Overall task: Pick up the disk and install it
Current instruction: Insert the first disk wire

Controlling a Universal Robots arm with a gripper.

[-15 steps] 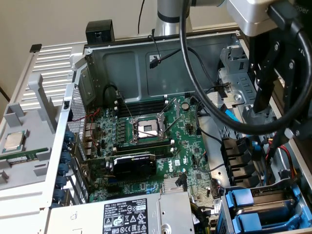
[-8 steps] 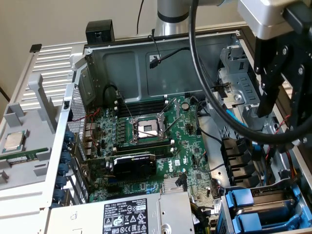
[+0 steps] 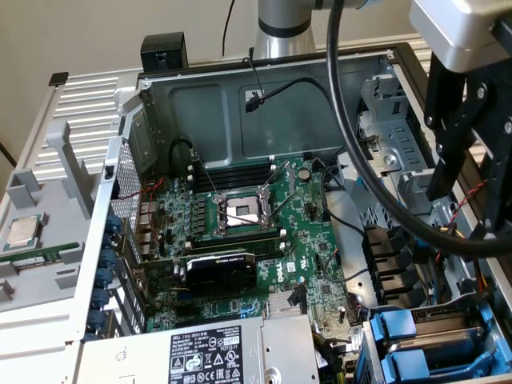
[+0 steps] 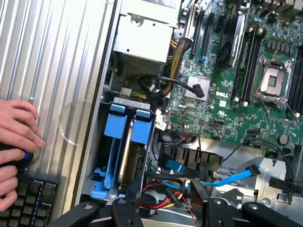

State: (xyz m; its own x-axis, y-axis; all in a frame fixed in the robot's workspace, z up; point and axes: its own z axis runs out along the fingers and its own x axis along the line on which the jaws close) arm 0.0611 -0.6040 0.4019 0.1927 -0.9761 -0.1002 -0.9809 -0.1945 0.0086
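Observation:
The disk (image 4: 117, 135) stands on edge in its blue carrier, slotted into the drive cage (image 4: 106, 191) of the open computer case. A second blue carrier (image 4: 142, 127) sits beside it. The exterior view shows the same blue carriers (image 3: 416, 336) at its lower right corner. My gripper (image 4: 161, 205) hangs above the cables beside the cage, apart from the carriers. Its black fingers (image 4: 124, 210) are spread with nothing between them. In the exterior view my gripper (image 3: 468, 200) hovers high over the case's right side.
The green motherboard (image 3: 312, 264) carries an open processor socket (image 3: 240, 212) and a black graphics card (image 3: 220, 272). The power supply (image 3: 200, 352) is near the front. Red, yellow and blue cables (image 4: 227, 177) lie by the cage. A person's hands (image 4: 16, 130) rest beside a keyboard (image 4: 28, 198) outside the case.

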